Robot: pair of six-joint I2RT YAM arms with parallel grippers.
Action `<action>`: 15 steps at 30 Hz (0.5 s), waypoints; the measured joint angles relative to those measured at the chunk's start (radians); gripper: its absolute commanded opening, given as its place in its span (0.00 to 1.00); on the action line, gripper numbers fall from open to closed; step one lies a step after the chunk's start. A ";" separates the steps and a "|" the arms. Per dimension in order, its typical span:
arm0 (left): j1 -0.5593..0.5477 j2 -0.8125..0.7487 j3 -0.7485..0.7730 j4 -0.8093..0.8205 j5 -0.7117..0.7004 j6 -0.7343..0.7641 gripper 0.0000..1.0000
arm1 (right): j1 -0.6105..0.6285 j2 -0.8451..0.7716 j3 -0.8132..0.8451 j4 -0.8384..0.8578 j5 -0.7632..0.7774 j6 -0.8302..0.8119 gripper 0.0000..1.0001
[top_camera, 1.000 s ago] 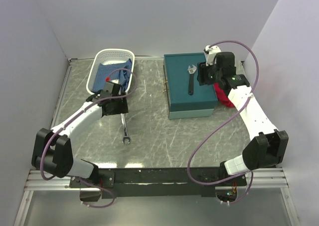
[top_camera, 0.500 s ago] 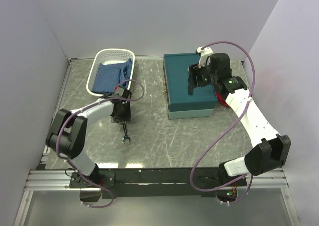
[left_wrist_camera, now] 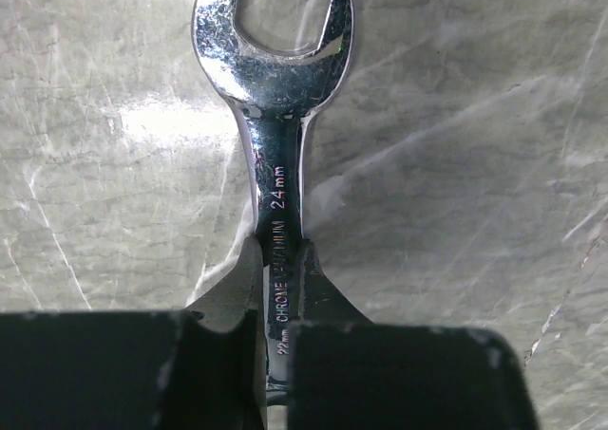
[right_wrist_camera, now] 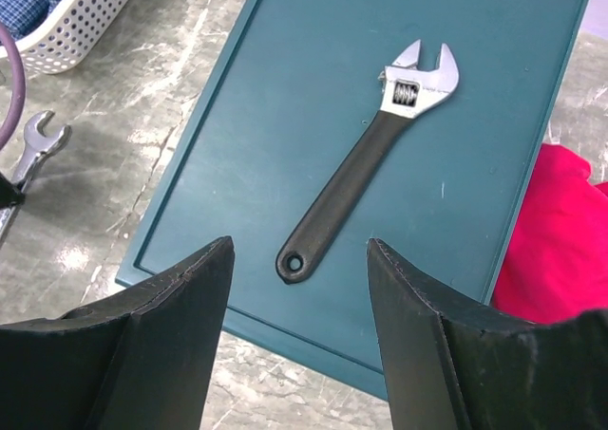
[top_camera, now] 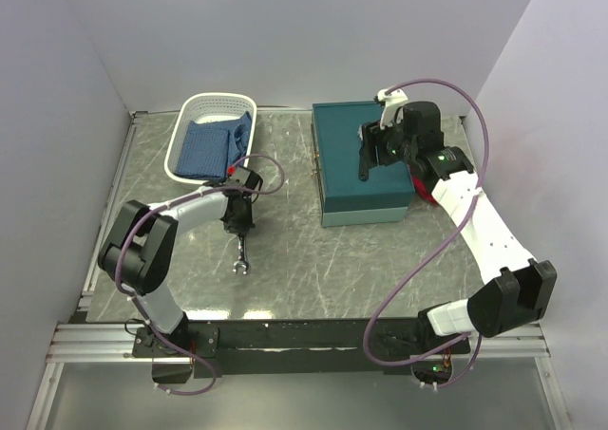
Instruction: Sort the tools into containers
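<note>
the left gripper [left_wrist_camera: 278,292] is clamped on the silver spanner [left_wrist_camera: 275,155], which lies on the table [left_wrist_camera: 456,164] at the left. the right gripper [right_wrist_camera: 299,252] has its fingers apart above the dark-handled wrench [right_wrist_camera: 356,178] on the teal box [right_wrist_camera: 275,98].

Seen from above, you have the basket [top_camera: 220,99] at ten o'clock on the table [top_camera: 313,259], a cloth [top_camera: 204,147] in it; the box [top_camera: 342,174] sits at two o'clock, the wrench [right_wrist_camera: 356,178] lying on its lid; a second cloth [right_wrist_camera: 551,240] lies just beside the box, at its three o'clock; the spanner [top_camera: 242,254] lies at the basket's six o'clock.
</note>
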 measured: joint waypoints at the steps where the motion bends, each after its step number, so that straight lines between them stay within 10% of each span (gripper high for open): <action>1: 0.000 0.000 0.002 -0.001 0.003 0.003 0.01 | 0.000 0.003 0.003 0.000 0.001 -0.001 0.66; 15: 0.047 -0.151 0.111 0.056 0.348 0.130 0.01 | 0.000 0.048 0.085 -0.011 0.070 -0.061 0.66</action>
